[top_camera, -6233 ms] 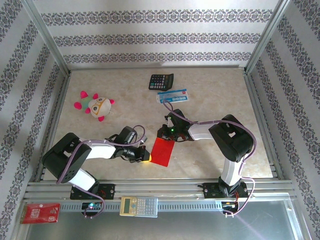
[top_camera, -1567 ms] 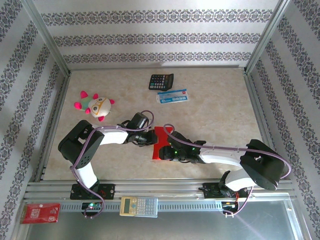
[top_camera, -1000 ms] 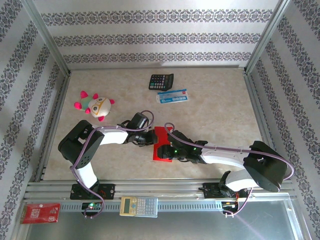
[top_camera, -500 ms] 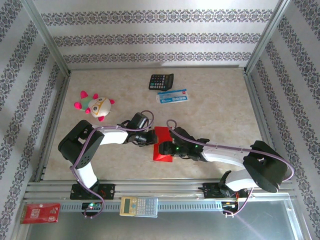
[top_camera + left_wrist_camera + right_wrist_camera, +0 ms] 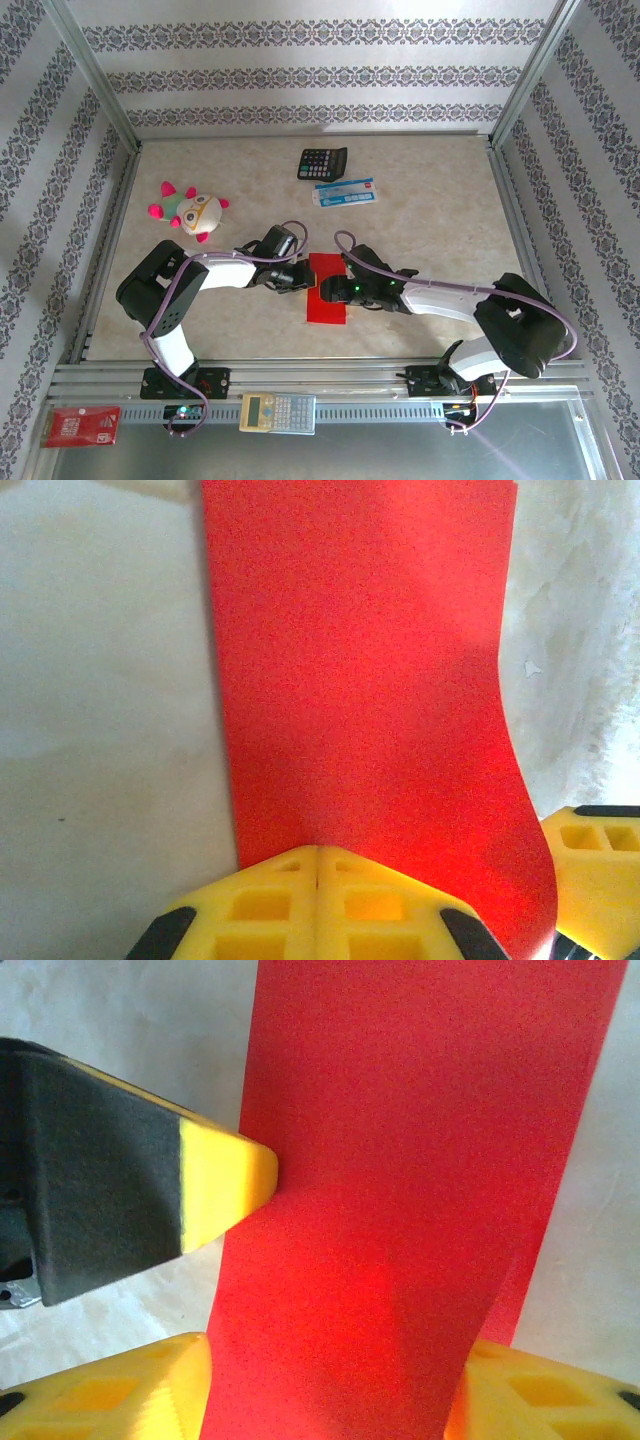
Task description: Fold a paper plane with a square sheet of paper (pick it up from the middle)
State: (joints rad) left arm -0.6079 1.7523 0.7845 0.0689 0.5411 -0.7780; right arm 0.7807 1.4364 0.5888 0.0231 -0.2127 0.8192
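The left gripper [image 5: 317,880] is clenched, its tip touching one long edge of the square sheet of paper [image 5: 328,308]. The right gripper [image 5: 330,1370] straddles the folded sheet, fingers apart; I cannot tell whether it grips. The sheet lies mid-table [image 5: 430,230], toward the near edge.

Top camera: high, rear, looks down over table [image 5: 440,230]. Wrist cameras: close, both facing same red sheet [image 5: 360,680].
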